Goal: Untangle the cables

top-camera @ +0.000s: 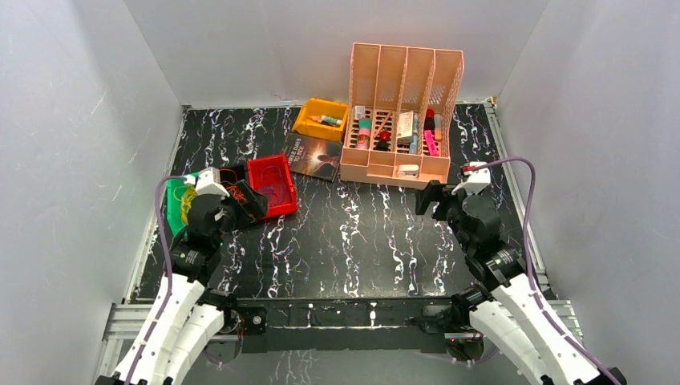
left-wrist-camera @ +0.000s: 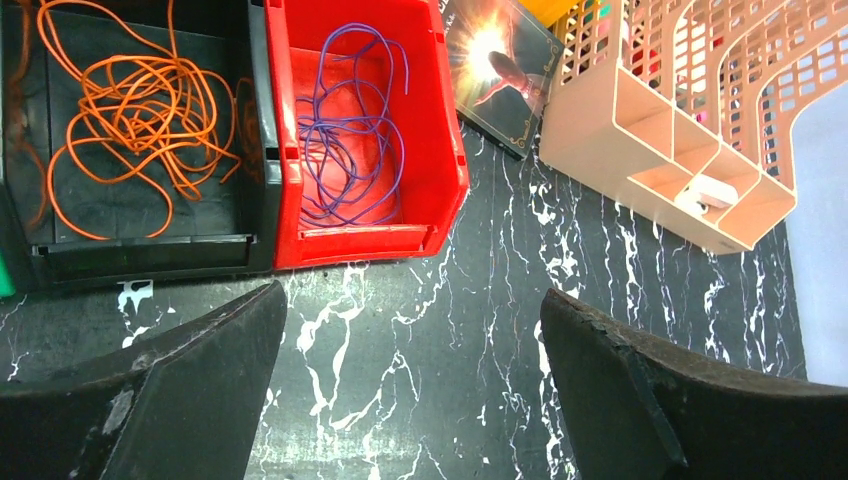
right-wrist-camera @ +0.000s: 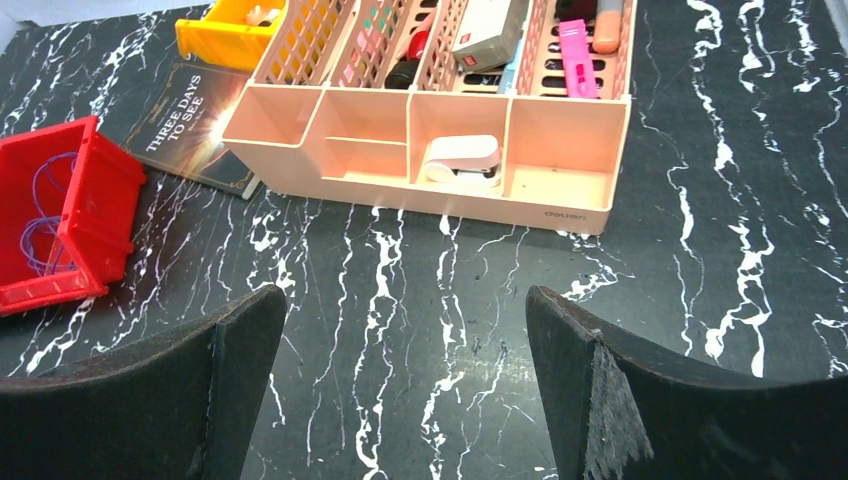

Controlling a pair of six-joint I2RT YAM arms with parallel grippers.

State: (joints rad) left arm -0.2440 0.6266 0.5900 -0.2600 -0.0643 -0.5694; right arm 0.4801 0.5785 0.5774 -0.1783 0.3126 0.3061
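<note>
My left gripper [left-wrist-camera: 410,300] and right gripper [right-wrist-camera: 405,300] gape empty. Beyond my left jaws lie the orange cable [left-wrist-camera: 130,110] in a black bin [left-wrist-camera: 140,255] and the purple cable [left-wrist-camera: 345,130] in a red bin [left-wrist-camera: 440,130]. Both look limp and light; I'd pinch an outer loop.

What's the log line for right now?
left gripper: open, empty | right gripper: open, empty | orange cable: black bin | purple cable: red bin
</note>
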